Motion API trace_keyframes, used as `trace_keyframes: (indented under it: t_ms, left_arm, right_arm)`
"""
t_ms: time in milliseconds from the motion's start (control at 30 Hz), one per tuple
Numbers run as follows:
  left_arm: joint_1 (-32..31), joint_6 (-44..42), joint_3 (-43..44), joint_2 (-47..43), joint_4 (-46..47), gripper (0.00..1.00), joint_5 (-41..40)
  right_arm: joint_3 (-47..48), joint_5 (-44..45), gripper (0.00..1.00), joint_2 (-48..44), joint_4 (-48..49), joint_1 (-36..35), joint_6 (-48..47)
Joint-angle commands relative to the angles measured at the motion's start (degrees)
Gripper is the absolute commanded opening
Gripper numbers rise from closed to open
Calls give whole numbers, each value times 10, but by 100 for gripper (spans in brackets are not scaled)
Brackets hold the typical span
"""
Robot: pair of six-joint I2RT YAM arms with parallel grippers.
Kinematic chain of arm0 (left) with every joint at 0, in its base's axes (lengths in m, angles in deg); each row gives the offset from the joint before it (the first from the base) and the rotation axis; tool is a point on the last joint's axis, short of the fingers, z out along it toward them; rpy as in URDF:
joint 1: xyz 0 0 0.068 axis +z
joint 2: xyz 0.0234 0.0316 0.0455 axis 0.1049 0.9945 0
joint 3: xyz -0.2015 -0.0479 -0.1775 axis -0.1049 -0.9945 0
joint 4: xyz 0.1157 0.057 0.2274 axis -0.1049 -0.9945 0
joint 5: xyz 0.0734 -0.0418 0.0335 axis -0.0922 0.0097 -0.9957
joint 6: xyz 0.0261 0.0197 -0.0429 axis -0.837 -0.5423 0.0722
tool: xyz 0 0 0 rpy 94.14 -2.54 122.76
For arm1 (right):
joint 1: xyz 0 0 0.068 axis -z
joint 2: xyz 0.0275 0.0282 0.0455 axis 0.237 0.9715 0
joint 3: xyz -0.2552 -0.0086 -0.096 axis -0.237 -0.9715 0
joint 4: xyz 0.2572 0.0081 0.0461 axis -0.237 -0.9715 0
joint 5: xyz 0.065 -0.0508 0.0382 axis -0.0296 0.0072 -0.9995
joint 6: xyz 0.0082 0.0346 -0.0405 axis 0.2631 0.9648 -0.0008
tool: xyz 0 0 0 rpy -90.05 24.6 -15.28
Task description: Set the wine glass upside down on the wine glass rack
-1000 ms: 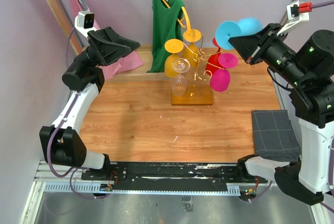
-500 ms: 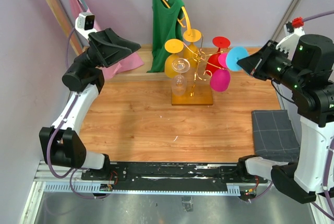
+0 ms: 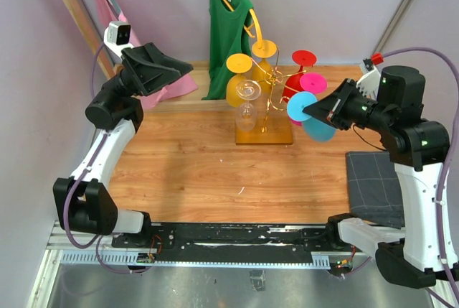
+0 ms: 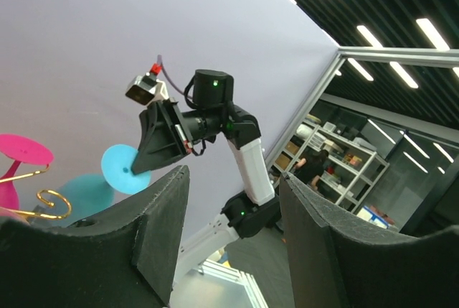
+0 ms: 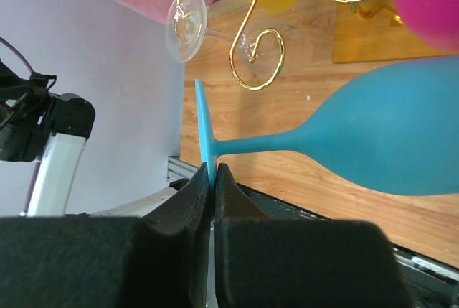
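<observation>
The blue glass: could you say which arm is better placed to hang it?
Probably right: the right gripper is shut on the glass beside the rack; the left gripper is open, empty, farther off.

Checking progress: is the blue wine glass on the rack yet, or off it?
Off. The right gripper, shut on its foot, holds the blue wine glass beside the wine glass rack; no gold hook circles its stem.

The wine glass rack (image 3: 272, 134) is shiny gold metal wire. The blue wine glass (image 5: 387, 136) looks smooth and matt. The table (image 3: 186, 164) is grained wood with a soft sheen, and the grey cloth (image 3: 373, 179) is woven.
</observation>
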Motion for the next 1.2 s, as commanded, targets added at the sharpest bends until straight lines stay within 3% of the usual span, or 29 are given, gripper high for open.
trace_keyframes:
  t_ms: [0,300,1167]
  left_arm:
    - [-1,-5,0,-24,81,58,-1]
    - [-1,-25,0,-38,46,58,5]
    - [0,-34,4,-39,27,58,8]
  right_arm:
    - [-34,-61,1,-12,91,19,64]
    - [-144,-114,1,-33,221,44,165]
    - [-276,-84,1,-69,348,79,310]
